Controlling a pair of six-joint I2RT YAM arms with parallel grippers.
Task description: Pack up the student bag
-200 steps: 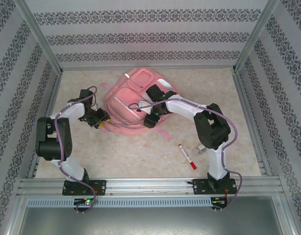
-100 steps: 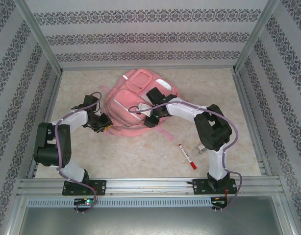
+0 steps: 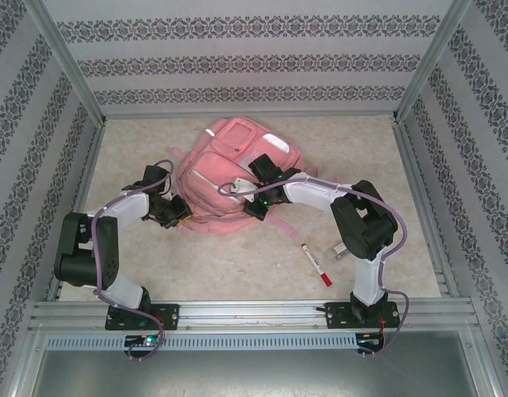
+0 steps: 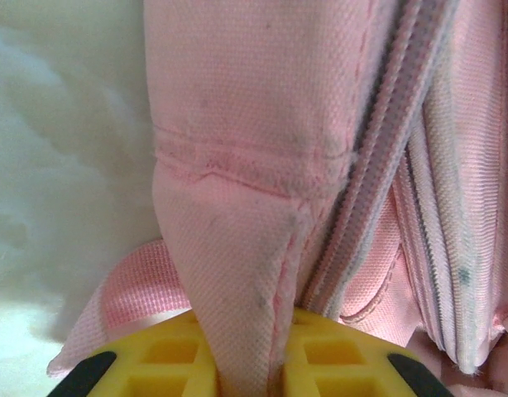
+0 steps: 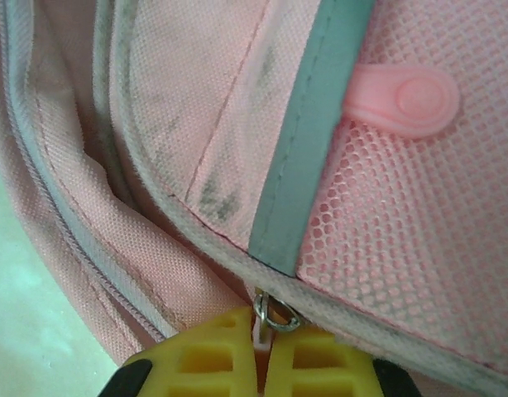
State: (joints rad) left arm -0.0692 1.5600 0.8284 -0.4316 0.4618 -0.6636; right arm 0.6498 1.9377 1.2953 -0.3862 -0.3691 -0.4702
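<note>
Left hand (image 4: 246, 368): clenched on a fold of bag (image 4: 237, 124) fabric. The fold stands up between the two yellow fingers (image 4: 167, 356). Just right of the fold a zip (image 4: 378, 157) runs away from the hand, teeth shut. Left of the hand a strap (image 4: 122, 289) loops out over the pale table (image 4: 55, 124).

Right hand (image 5: 262, 360): clenched, fingers together. The zip pull (image 5: 273, 317) sits at the fingertips, metal ring showing just beyond them and its tab pinched in the seam between the fingers. Ahead of the hand a grey strip (image 5: 308, 141) crosses the pocket edge. Right of the strip is a mesh pocket (image 5: 403, 248) with a pink rubber tab (image 5: 407, 99) lying on it. Left of the hand a second zip line is shut.

Top view: the bag lies flat on the table, front pockets up, between the two hands. The left hand is at its near-left edge, the right hand on its near-right front pocket. Contents of the bag: cannot tell, no opening visible.

A red-and-white marker (image 3: 316, 265) lies on the table, outside the bag, well apart from the right hand and nearer that arm's base.
</note>
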